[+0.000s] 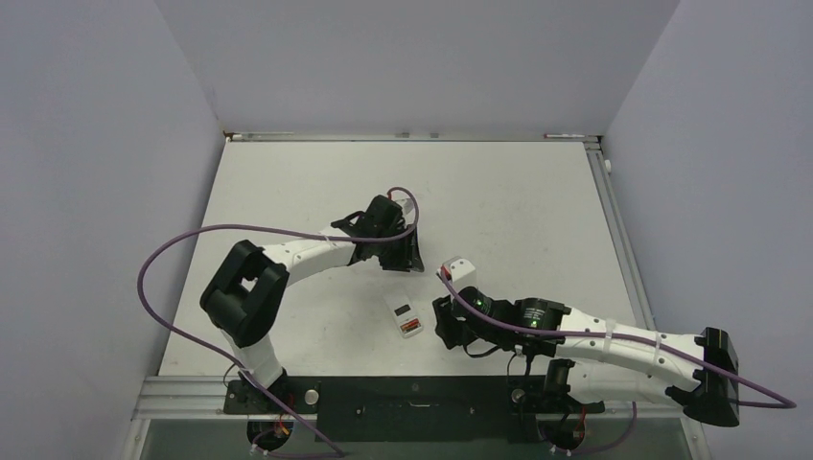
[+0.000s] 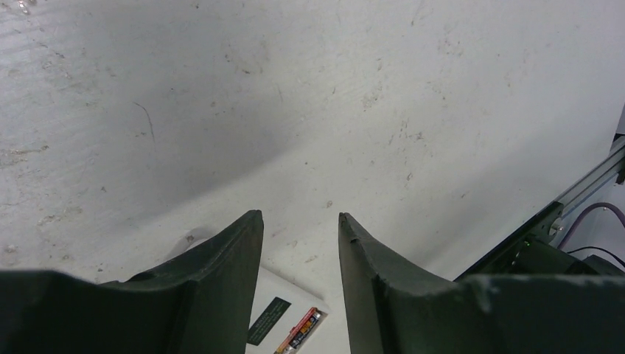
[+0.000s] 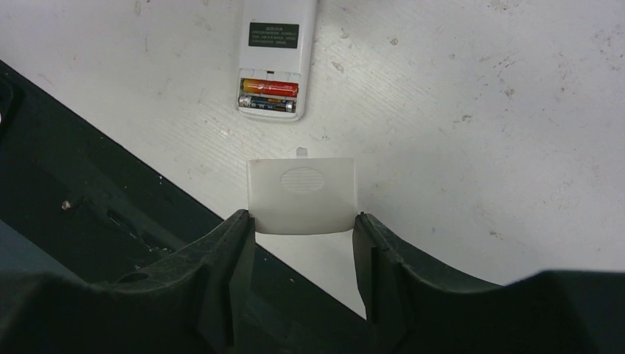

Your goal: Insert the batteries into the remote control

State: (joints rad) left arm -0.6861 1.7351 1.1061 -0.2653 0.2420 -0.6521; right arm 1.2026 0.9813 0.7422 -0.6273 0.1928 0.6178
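Right gripper (image 3: 304,216) jaws pinched the white cover (image 3: 302,188) by its side edges, near the remote control (image 3: 273,51); left gripper (image 2: 298,215) jaws stood apart, empty, above the table (image 2: 368,88)

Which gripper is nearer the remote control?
Right. The right gripper is close beside the remote control, holding the cover; the left gripper hovers farther off, past its far end.

Honestly, nothing legible here. The remote control (image 3: 273,55) has a dark sticker (image 3: 273,35) on its back with a few lines of pale print, way too tiny to read. The batteries (image 3: 269,88) have printing on their wraps too, just smudges. The left wrist view catches the same sticker, equally blurry.
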